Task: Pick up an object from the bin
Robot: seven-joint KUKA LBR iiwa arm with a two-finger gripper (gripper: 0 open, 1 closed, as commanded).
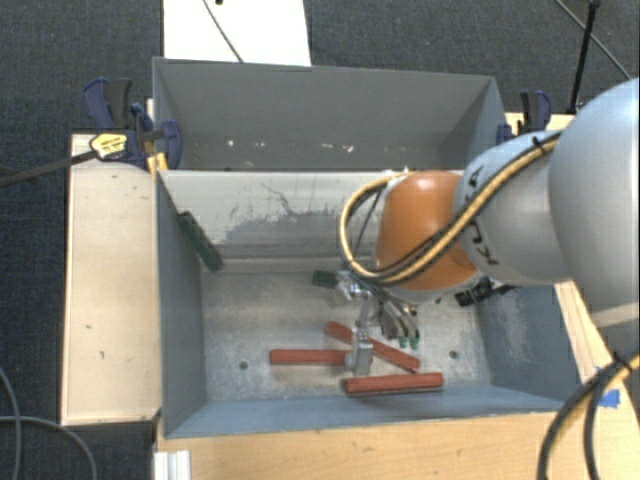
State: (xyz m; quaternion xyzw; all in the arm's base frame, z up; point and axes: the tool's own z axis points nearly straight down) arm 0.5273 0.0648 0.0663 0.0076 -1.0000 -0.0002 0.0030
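**Grey metal bin (320,118) on dark carpet (60,28): gripper (361,354) low at the lower middle**

On the bin floor, in the lower middle of the frame, a slanted red-brown stick (400,360) lies right under the gripper. Whether the gripper is spread or closed I cannot tell. A 2nd stick (305,357) lies level just to its left. A 3rd stick (393,383) lies level just below, near the front wall. Small green bits (407,341) sit just right of the gripper. A small dark green piece (324,279) lies above it. Further out, a dark green block (200,240) leans on the left wall. An orange-covered wrist (425,230) with looping cables (352,230) reaches in from the right.
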